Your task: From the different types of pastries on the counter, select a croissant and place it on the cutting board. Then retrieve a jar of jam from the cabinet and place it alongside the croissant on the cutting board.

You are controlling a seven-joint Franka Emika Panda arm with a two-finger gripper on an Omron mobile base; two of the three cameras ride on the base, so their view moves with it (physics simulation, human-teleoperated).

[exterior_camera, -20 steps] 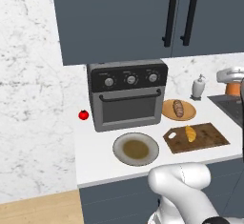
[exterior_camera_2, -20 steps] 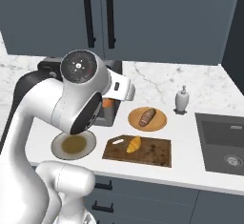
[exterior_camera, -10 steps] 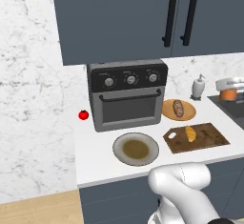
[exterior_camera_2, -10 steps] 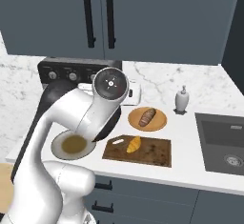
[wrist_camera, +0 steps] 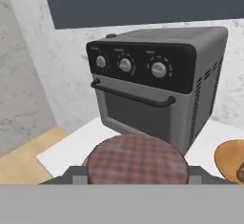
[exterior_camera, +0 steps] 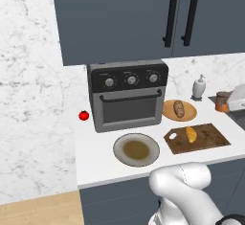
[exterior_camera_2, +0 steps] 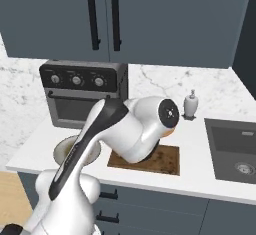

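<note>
Jam jar (exterior_camera: 221,101) is out of the cabinet and riding in the tool (wrist_camera: 135,176), the 2 tips pressed to its sides below the plaid lid in the hand view.

Sweeping across the tabletop (exterior_camera: 95,162): a tomato (exterior_camera: 83,115) by the wall, then the toaster oven (exterior_camera: 127,95), with a round dish (exterior_camera: 136,149) in front of it. Next is the cutting board (exterior_camera: 206,140) with the croissant (exterior_camera: 191,134) lying on its left half, so step 1 looks done. Behind the board sits a plate (exterior_camera: 168,111) with another pastry (exterior_camera: 179,108), and beyond that a soap dispenser (exterior_camera: 199,86).

At the far right, the change: over the last second the jar has moved a little left and down, still held in the air, right of the dispenser, and the arm's elbow has swung across in front of the board in the right base view. That reads as the carry phase, well along. The board's right half is bare, and that looks like the landing spot beside the croissant.
</note>
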